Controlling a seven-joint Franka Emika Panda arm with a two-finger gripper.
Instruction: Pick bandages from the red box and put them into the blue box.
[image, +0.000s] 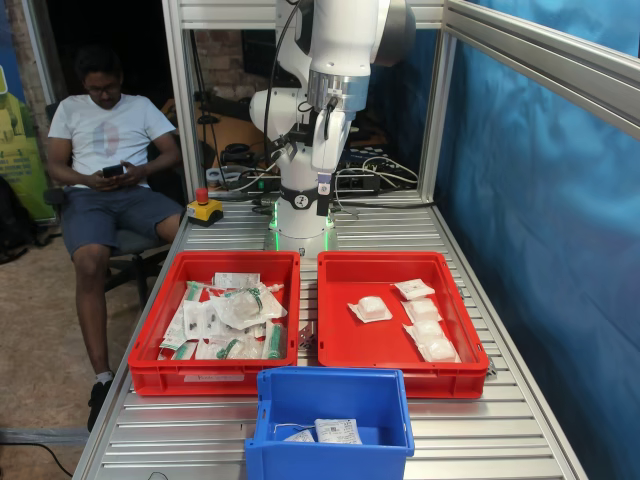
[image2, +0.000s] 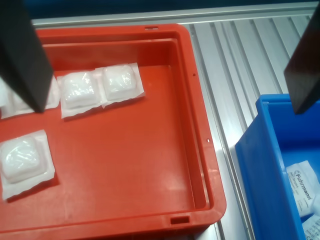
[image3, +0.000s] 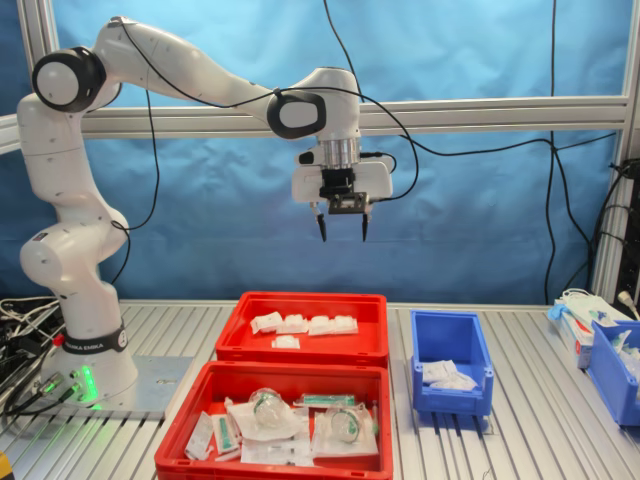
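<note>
The robot arm's black pincer hangs high, jaws apart and empty, above the wide shallow red plastic crate; puffy white square bandage pouches lie below toward seven o'clock, the deep blue bin toward four.

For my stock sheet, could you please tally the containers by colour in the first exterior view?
Red: 2, the red box with plain pouches and the red crate with green-marked packets
Blue: 1, the blue box
Total: 3
</note>
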